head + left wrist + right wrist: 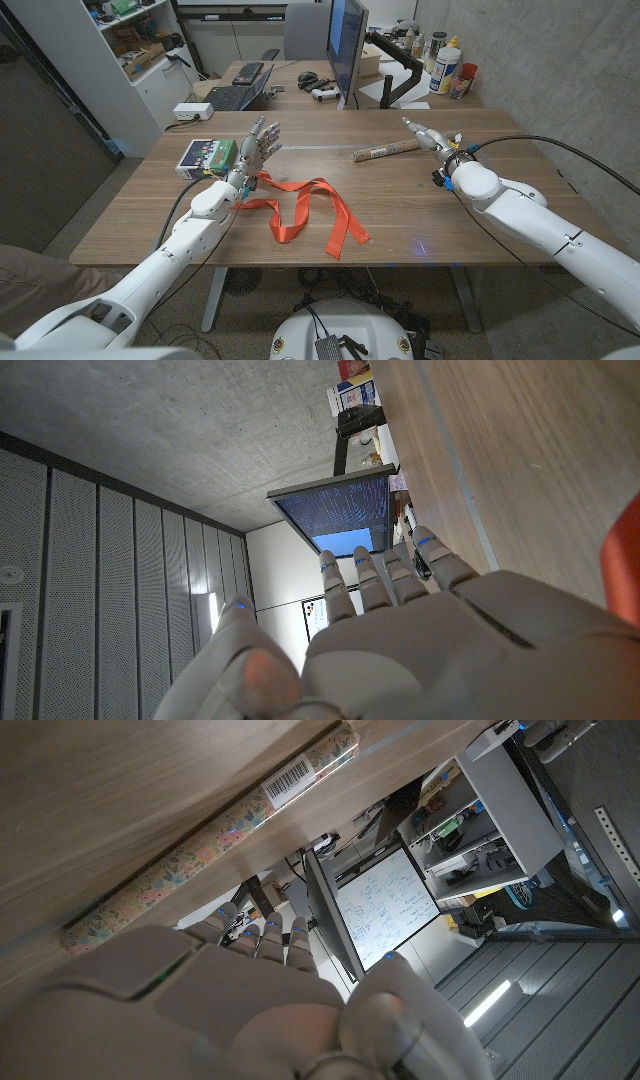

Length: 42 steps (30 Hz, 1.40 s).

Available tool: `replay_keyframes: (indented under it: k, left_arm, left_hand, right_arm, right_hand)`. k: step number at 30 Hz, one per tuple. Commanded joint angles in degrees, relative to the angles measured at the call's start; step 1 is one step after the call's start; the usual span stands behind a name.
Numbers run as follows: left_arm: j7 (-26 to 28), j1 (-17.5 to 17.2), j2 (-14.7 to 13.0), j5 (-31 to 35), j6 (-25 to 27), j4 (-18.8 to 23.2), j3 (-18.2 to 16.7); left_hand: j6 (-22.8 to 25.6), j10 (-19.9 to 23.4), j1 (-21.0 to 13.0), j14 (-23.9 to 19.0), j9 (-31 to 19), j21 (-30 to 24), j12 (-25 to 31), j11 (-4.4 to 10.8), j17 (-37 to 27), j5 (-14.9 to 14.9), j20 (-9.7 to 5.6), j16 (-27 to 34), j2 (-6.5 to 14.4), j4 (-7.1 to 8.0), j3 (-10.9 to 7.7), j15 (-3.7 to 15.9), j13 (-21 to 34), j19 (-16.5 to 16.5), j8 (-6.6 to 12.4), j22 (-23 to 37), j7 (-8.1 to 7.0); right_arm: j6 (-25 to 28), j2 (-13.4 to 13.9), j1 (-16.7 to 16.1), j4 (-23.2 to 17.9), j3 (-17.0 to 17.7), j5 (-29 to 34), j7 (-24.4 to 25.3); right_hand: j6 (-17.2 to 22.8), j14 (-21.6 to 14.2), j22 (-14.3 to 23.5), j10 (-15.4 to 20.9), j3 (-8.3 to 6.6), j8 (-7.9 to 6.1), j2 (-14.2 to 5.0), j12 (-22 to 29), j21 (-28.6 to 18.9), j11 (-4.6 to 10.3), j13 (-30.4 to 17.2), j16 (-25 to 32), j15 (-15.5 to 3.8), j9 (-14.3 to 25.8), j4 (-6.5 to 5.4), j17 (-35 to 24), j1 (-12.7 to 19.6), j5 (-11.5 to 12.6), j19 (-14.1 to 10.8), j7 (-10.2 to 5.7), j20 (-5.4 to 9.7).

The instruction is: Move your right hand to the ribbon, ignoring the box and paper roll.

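Well left of right hand (427,137): ribbon (305,212).

Concrete wall (560,60), desk (300,85) with monitor (347,45), shelving (135,40)

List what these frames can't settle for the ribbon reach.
- Ribbon: cut by the edge in the left wrist view.
- Box: partly behind the left hand; print too small.
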State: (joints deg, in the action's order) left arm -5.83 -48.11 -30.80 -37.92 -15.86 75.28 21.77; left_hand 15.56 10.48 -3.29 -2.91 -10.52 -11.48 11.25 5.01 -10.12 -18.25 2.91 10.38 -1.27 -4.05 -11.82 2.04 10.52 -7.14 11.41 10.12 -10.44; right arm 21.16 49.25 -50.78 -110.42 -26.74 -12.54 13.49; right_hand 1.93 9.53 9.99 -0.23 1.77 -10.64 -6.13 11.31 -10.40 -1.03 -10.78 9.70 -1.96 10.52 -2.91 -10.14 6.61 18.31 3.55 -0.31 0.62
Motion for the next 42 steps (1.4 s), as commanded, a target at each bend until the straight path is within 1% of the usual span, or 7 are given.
replay_keyframes:
  k: [1,5,8,10,13,21,42]
  left_arm:
    - [-0.2,0.22,0.29,-0.04,-0.35,-0.46,0.13]
    - [-0.17,0.23,0.51,0.15,-1.05,-0.61,0.1]
    - [-0.04,0.21,0.56,0.08,-1.01,-0.54,0.05]
    - [0.09,0.15,0.5,0.19,-0.95,-0.49,0.07]
    - [-0.04,0.01,0.32,0.24,-0.82,-0.39,0.16]
    - [-0.01,-0.14,0.29,0.36,-1.14,-0.34,0.13]
    - [-1.38,0.55,-0.21,0.47,-1.36,-0.72,0.21]
  left_hand:
    - [0.09,0.14,-0.66,0.42,-0.26,0.06,0.26,0.02,-0.15,-0.17,-0.77,0.13,0.17,-0.32,-0.06,3.87,0.32,-0.07,-0.04,0.05,0.41]
    - [0.09,0.03,-0.69,0.55,-0.26,0.2,0.23,-0.17,-0.14,-0.18,-0.63,0.1,0.14,-0.37,-0.03,3.86,0.32,0.2,-0.05,0.03,0.5]
    - [0.11,0.03,-0.76,0.59,-0.26,0.37,0.25,-0.16,-0.13,-0.19,-1.67,0.11,0.09,-0.45,-0.01,3.89,0.31,0.61,-0.05,0.02,0.63]
    - [0.12,0.03,-0.87,0.71,-0.25,0.37,0.26,-0.17,-0.11,-0.21,-2.71,0.09,0.04,-0.55,-0.01,3.98,0.31,0.6,-0.04,0.01,0.7]
    - [0.18,-0.02,-1.0,0.85,-0.25,0.47,0.26,-0.3,-0.1,-0.24,-3.2,0.05,-0.01,-0.67,-0.01,4.11,0.31,0.83,-0.02,-0.01,0.93]
    - [0.25,-0.08,-1.16,1.07,-0.25,0.56,0.25,-0.25,-0.08,-0.29,-3.47,0.01,-0.09,-0.83,0.01,4.15,0.31,1.11,-0.01,-0.02,1.0]
    - [0.2,-0.13,-1.37,1.16,-0.25,0.54,0.27,-0.21,-0.07,-0.37,-3.47,0.06,-0.24,-1.08,0.07,4.07,0.31,1.22,-0.05,-0.02,0.91]
  right_arm:
    - [16.47,2.0,5.9,-7.57,-7.3,11.32,-0.99]
    - [17.18,1.75,6.43,-7.91,-8.09,12.77,-1.54]
    - [20.27,1.71,7.41,-9.14,-9.72,15.4,-1.75]
    - [20.32,1.69,7.39,-9.46,-9.91,16.06,-1.81]
    - [20.78,1.64,7.26,-9.96,-10.05,16.95,-1.82]
    - [19.0,1.78,6.61,-10.31,-9.76,18.02,-2.29]
    - [19.56,2.41,11.54,-11.39,-14.56,24.28,-12.65]
  right_hand:
    - [-0.05,0.24,0.29,-0.24,-0.14,-0.44,0.04,0.16,-0.35,0.08,-0.08,0.51,-0.5,0.17,0.17,-0.07,0.77,0.21,0.35,-0.09,0.2]
    - [-0.01,0.64,0.28,-0.27,-0.16,-0.46,0.08,0.21,-0.38,0.24,-0.08,0.39,-0.5,0.17,0.25,-0.07,0.86,0.24,0.37,-0.14,0.27]
    - [-0.04,1.06,0.28,-0.4,-0.17,-0.45,0.1,0.21,-0.39,0.33,-0.08,0.27,-0.61,0.17,0.3,-0.07,0.91,0.26,0.44,-0.17,0.26]
    - [-0.07,1.66,0.27,-1.2,-0.21,-0.44,0.1,-0.03,-0.42,0.33,-0.07,0.14,-0.7,0.17,0.37,-0.07,1.0,0.29,0.49,-0.16,0.32]
    - [-0.12,1.92,0.27,-1.77,-0.23,-0.43,0.11,-0.16,-0.44,0.53,-0.07,0.14,-0.68,0.17,0.42,-0.07,1.06,0.32,0.55,-0.16,0.26]
    - [-0.17,1.89,0.26,-1.78,-0.26,-0.41,0.11,-0.06,-0.48,0.72,-0.07,0.26,-0.82,0.17,0.48,-0.07,1.13,0.35,0.53,-0.25,0.13]
    - [-0.16,1.16,0.26,-1.25,0.01,-0.39,0.41,0.41,-0.72,1.29,-0.06,0.69,-1.18,0.19,0.4,-0.1,0.76,0.38,0.13,-0.61,0.14]
